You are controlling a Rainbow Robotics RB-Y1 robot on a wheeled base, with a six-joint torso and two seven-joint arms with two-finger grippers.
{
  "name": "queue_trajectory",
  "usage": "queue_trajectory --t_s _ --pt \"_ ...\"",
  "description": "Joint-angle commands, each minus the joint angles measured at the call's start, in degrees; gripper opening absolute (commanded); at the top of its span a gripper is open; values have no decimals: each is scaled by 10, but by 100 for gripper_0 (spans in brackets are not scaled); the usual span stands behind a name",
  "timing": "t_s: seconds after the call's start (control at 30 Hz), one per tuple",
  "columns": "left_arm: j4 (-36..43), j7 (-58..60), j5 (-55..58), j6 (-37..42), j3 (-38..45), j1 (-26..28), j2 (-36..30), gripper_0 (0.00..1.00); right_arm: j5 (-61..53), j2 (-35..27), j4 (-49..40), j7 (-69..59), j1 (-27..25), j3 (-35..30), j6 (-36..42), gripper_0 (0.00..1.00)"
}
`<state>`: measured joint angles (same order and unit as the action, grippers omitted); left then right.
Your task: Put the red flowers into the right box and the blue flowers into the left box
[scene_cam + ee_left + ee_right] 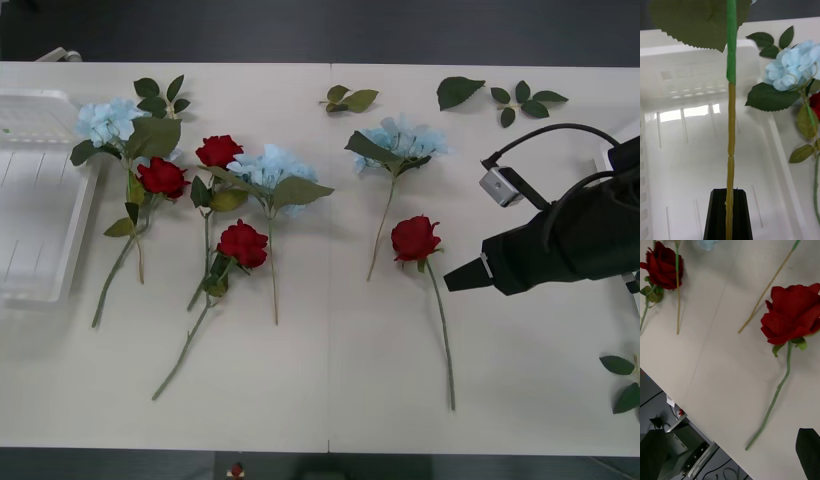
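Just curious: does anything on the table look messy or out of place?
Slightly: loose leaf sprigs lie detached along the table's far edge, and a red rose overlaps a blue flower near the left box.

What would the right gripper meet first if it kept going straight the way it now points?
Probably the nearest red rose: the right gripper points toward it across bare table, though its height above the table is unclear.

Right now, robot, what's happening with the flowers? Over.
Left gripper shut on leafy green-tan stem above white plastic left box. Right gripper open, beside deep-red rose. Nothing blocking.
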<state>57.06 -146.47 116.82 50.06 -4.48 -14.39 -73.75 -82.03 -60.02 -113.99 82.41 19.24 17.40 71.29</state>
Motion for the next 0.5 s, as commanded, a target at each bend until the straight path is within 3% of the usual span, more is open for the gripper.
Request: queue_trajectory --t_s 0.03,0.33,0.5 --pt "-30 -25 -40 -38 4 -1 1 0 78 29 -21 -104 23 4 33 100" --pt "-36 -42 -96 -66 4 1 49 0 261 92 1 -242 66 94 39 100" --pt "-32 -43 -128 -95 3 1 76 0 327 127 50 -252 94 142 27 100"
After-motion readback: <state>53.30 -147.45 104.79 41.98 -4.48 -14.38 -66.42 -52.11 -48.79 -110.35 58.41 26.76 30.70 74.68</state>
